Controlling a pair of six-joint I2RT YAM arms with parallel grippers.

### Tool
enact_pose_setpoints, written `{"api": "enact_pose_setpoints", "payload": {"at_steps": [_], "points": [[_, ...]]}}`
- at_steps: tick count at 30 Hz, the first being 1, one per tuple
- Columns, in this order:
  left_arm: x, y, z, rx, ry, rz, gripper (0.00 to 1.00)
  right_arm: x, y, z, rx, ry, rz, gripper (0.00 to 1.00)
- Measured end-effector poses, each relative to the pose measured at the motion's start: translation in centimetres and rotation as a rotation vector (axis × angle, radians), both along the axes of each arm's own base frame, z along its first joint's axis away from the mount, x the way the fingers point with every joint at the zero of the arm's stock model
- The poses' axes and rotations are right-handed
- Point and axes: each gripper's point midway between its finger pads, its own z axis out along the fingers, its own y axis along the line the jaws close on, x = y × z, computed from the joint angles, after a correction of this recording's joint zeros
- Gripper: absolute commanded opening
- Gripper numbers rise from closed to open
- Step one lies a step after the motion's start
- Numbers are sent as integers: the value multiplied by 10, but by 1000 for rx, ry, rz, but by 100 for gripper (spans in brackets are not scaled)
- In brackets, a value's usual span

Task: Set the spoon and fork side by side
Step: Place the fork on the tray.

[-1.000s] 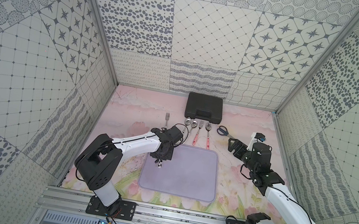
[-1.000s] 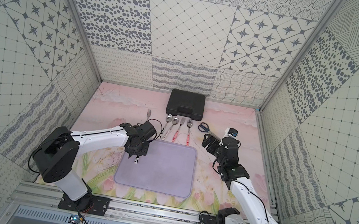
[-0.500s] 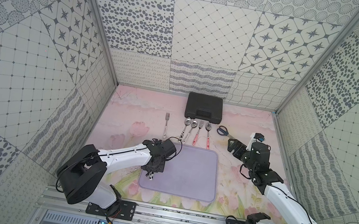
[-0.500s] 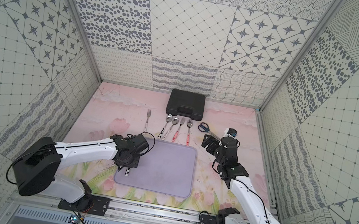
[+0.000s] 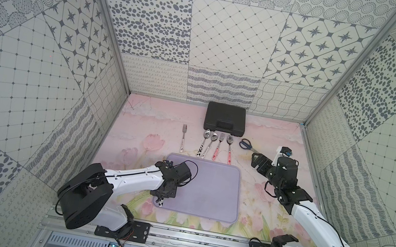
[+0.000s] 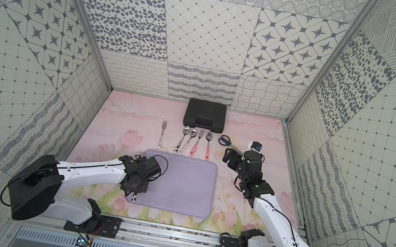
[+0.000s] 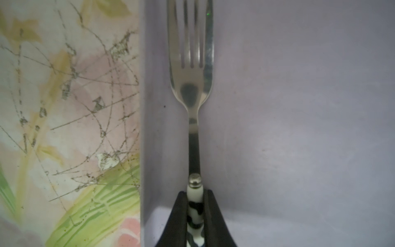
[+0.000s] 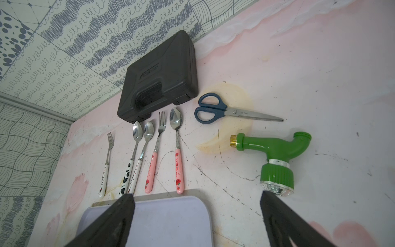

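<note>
A pink floral desk, scuffed with dark scratches, fills the floor of the patterned booth. A lavender tray lies on its near middle, in front of both arms. A shut black case sits at the far edge, by the back wall.

The left tool is over the tray's near corner on the left arm's side, clenched on the handle of a cow-spotted fork. In the left wrist view the fork runs along that edge of the tray, just inside it, with its tines pointing away from the tool. Whether it rests on the tray or hangs just above it cannot be told.

The right tool is released, jaws spread wide and holding nothing, above the desk beyond the tray's far corner on the right arm's side. Near it lies a green hose nozzle, with blue-handled scissors beyond, close to the case.

Between case and tray lies a row of cutlery, heads toward the case. A small white-handled fork is set apart toward the left arm's side. Then come a cow-spotted spoon, a white-handled spoon close against it, a pink fork and a pink spoon. The cow-spotted spoon lies well apart from the held fork, its handle end just short of the tray's far edge
</note>
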Motion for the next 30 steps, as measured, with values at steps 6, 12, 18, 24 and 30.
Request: {"api": "enact_pose_setpoints", "payload": {"at_steps": [6, 12, 18, 24, 30], "points": [[0, 0, 0, 20, -12, -9, 0, 0, 0, 0, -1, 0, -1, 97], [-1, -1, 0, 33, -23, -24, 0, 0, 0, 0, -1, 0, -2, 97], [-1, -2, 0, 37, -27, -44, 0, 0, 0, -1, -2, 2, -3, 97], [-1, -2, -1, 41, -28, -57, 7, 0, 0, -4, -5, 11, -3, 97], [0, -2, -2, 50, -28, -61, 18, 0, 0, -4, -5, 12, -3, 97]]}}
